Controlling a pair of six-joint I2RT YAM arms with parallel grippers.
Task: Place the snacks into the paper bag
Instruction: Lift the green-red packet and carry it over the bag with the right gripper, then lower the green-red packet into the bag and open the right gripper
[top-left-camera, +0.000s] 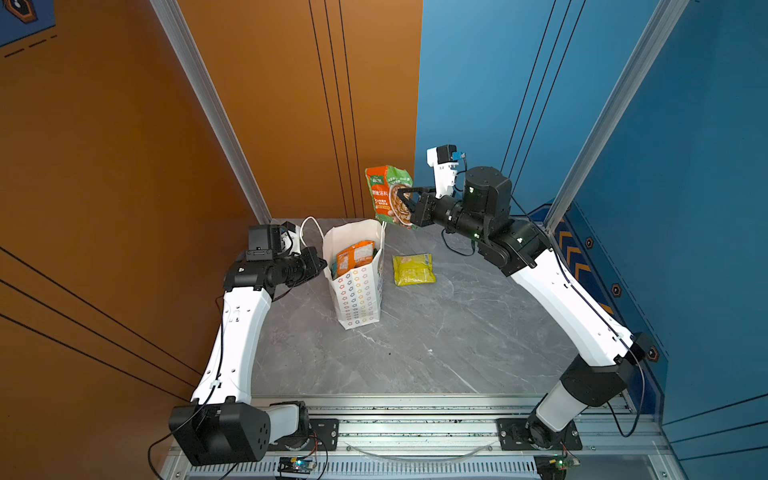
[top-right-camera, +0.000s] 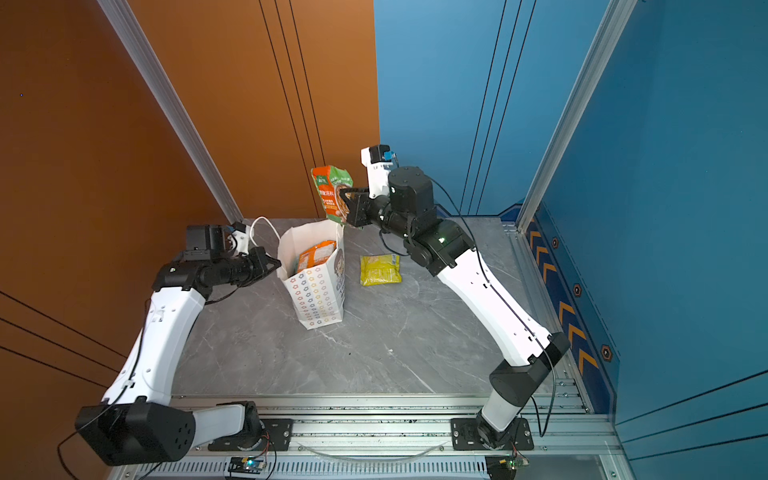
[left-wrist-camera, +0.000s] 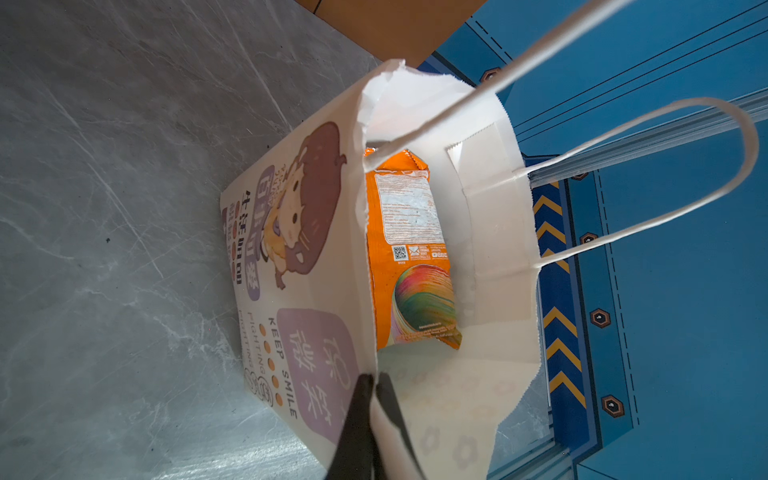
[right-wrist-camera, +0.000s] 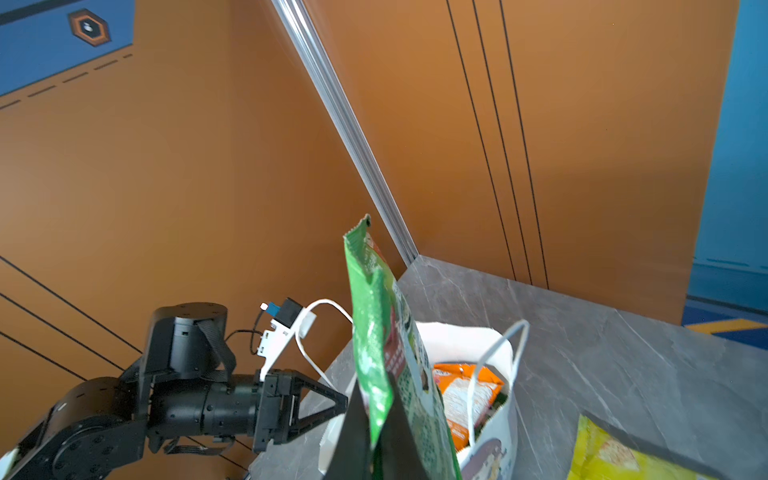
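My worry is the drop. My right end effector (top-left-camera: 401, 203) is clamped on the green-and-orange packet (top-left-camera: 384, 187), which hangs above the far right corner of the paper bag (top-left-camera: 357, 291), not squarely over its mouth. Released here, I judge it could catch the rim, tip the bag, or land by the yellow packet (top-left-camera: 413, 269) on the counter (top-left-camera: 415, 353). My left end effector (left-wrist-camera: 372, 382) pinches the bag's left rim, forearm level. My right arm reaches high and leftward. An orange packet (top-left-camera: 354, 257) already sits inside.
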